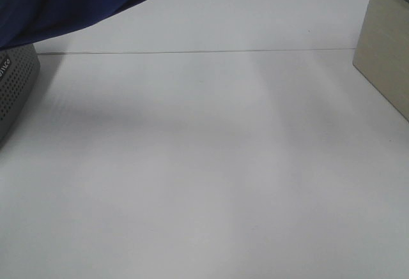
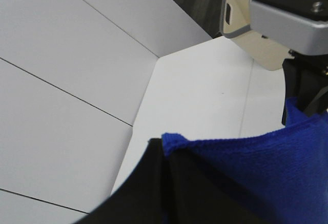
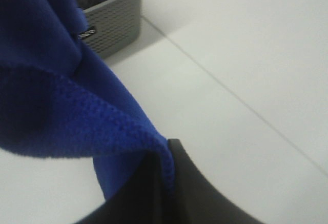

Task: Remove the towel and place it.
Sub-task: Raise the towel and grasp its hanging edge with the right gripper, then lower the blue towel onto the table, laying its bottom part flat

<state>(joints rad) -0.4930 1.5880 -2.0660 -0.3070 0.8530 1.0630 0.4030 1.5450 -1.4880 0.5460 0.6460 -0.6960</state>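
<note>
The towel point(image 1: 83, 1) is deep blue plush cloth. It hangs in the air across the top left of the exterior high view, above the white table point(image 1: 204, 164). No gripper shows in that view. In the left wrist view my left gripper point(image 2: 165, 183) is shut on an edge of the towel point(image 2: 246, 172). The other arm point(image 2: 289, 21) stands close by, at the towel's far corner. In the right wrist view my right gripper point(image 3: 169, 183) is shut on a hem of the towel point(image 3: 61, 106), which drapes away from it. No white tag shows.
A grey perforated basket point(image 1: 13, 87) stands at the table's left edge, partly under the towel; it also shows in the right wrist view point(image 3: 110, 24) with small items inside. A beige box point(image 1: 386, 49) stands at the right. A seam line point(image 1: 204, 52) crosses the table.
</note>
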